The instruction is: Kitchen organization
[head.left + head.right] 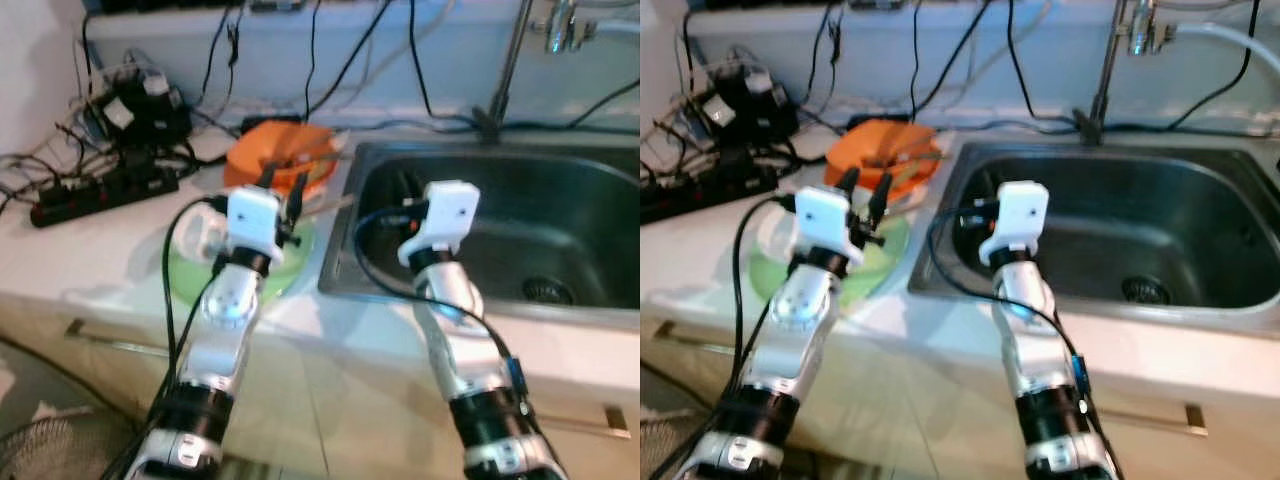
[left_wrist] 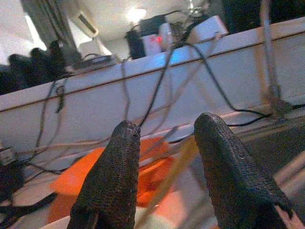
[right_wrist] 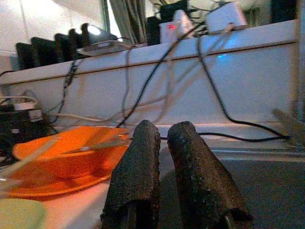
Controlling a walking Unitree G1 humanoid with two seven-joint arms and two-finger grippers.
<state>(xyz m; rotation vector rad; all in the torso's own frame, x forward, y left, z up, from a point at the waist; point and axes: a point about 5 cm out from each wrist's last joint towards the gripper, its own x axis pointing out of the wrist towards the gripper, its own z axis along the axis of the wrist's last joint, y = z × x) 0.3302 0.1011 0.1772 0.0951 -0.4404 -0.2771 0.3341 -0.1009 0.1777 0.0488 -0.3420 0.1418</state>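
Beside the sink [image 1: 340, 270], on the counter [image 1: 90, 260], an orange bowl [image 1: 285, 155] sits just behind a green plate [image 1: 290, 265]. Over that plate hovers the left gripper [image 1: 283, 187], fingers spread wide and holding nothing. Over the sink's near-left corner, the right gripper [image 3: 164, 167] has its fingers nearly together, empty. This looks like the approach step; next, the left gripper likely must reach forward to the bowl's rim.

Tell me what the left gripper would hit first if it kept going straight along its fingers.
Probably the wall behind the counter: the open left gripper points at it from above the green plate. A thin stick lies between the fingers; depth unclear.
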